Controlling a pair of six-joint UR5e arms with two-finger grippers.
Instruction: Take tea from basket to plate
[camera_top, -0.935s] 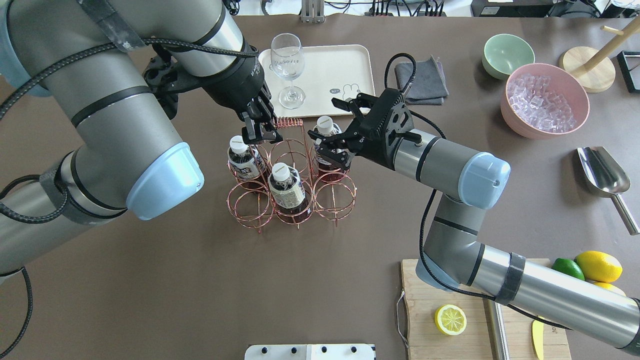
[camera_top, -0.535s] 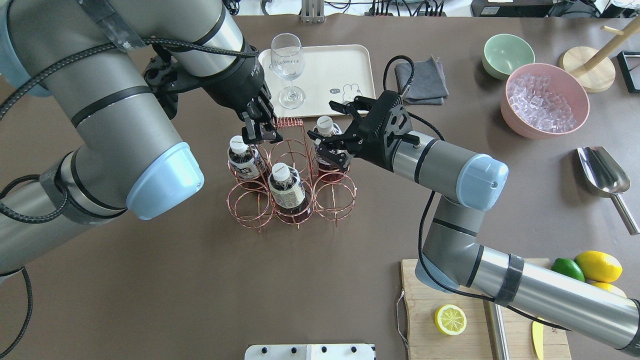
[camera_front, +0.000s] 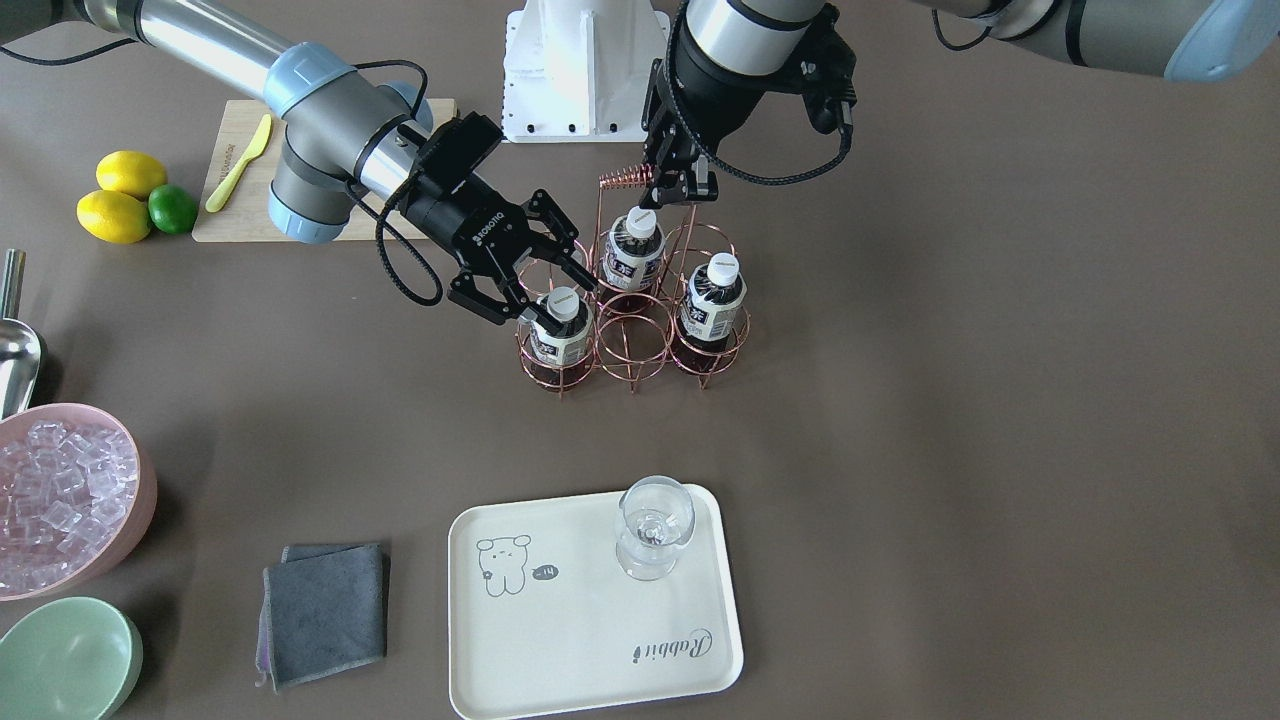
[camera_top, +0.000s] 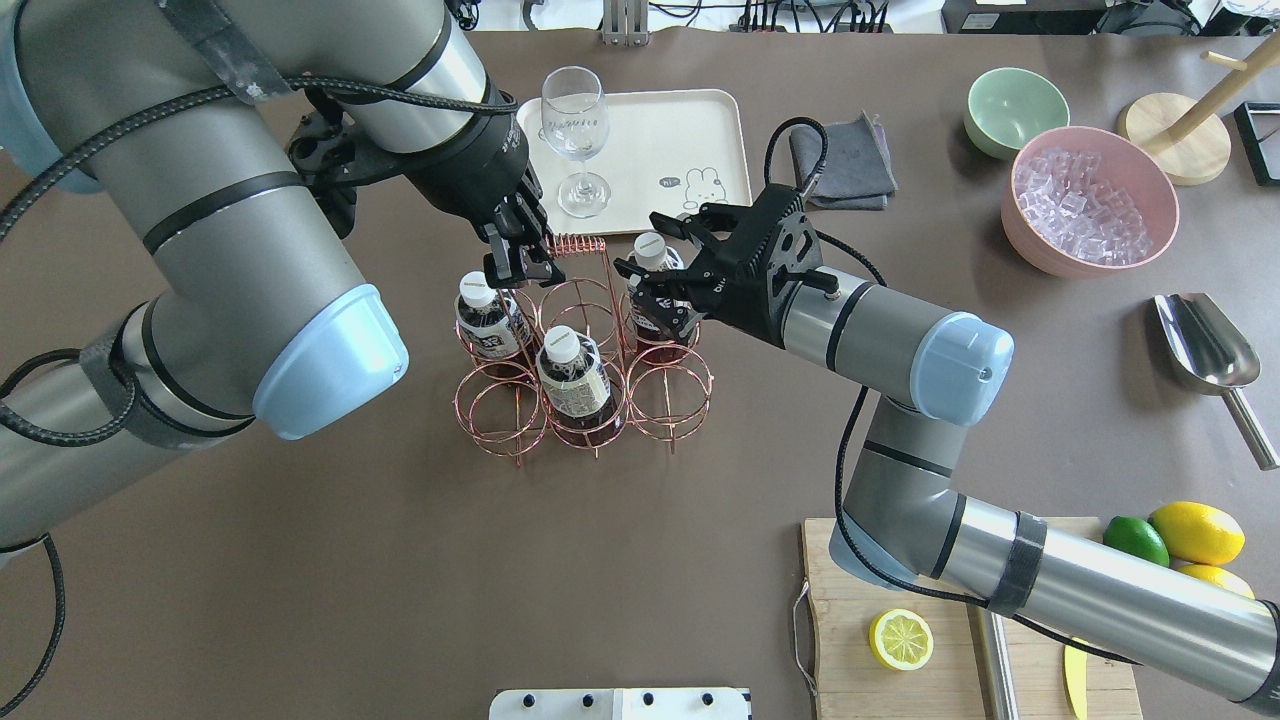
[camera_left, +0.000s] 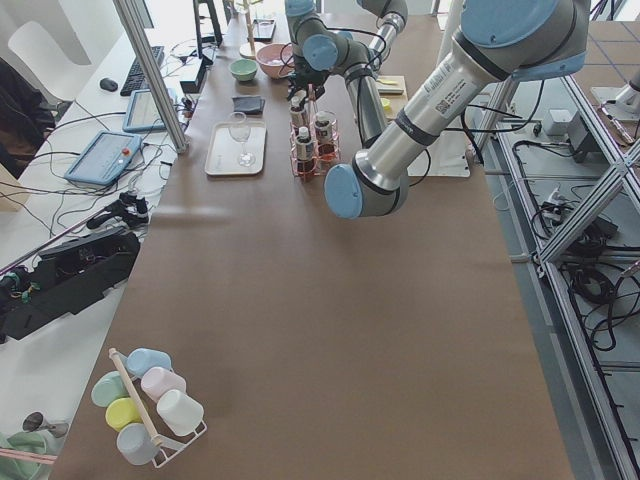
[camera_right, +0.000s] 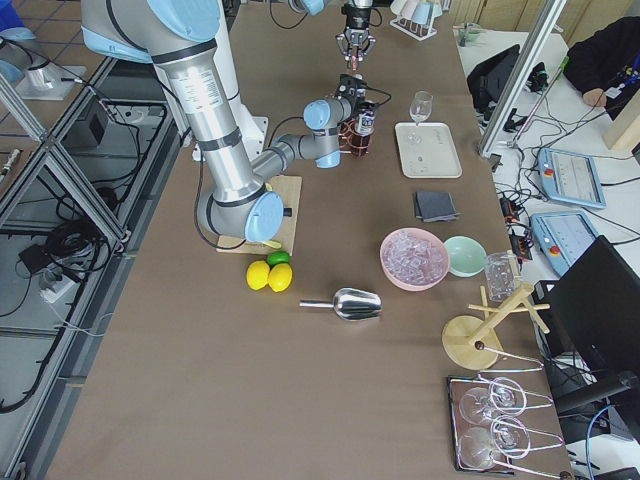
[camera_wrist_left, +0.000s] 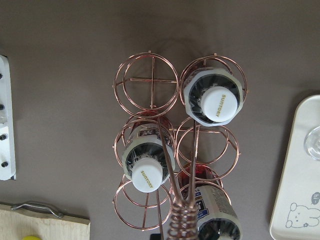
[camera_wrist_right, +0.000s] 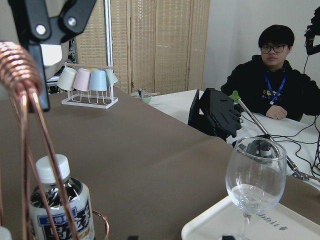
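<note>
On my overhead feed the left pincer (camera_top: 525, 265) is clamped on the coiled-wire handle (camera_top: 578, 243) of the copper-coloured wire basket (camera_wrist_left: 151, 80), which stands on the brown bench (camera_top: 400, 560). The right pincer (camera_front: 558, 300) is spread wide, with one finger on either side of the small clear bottle of dark brown tea (camera_top: 650, 244). I can't make out whether either finger touches it.

That bottle stands upright in a corner ring cell, at the robot's right end of the row facing the cream rectangular plate (camera_front: 590, 620). The middle cell of that row is bare, and a second bottle (camera_front: 712, 295) fills the other end. A third bottle (camera_front: 633, 250) stands in the middle cell of the robot-side row.

The plate lies apart from the basket, on its far side from the robot. A clear stemmed wine glass (camera_front: 652, 525) stands upright on the plate.
</note>
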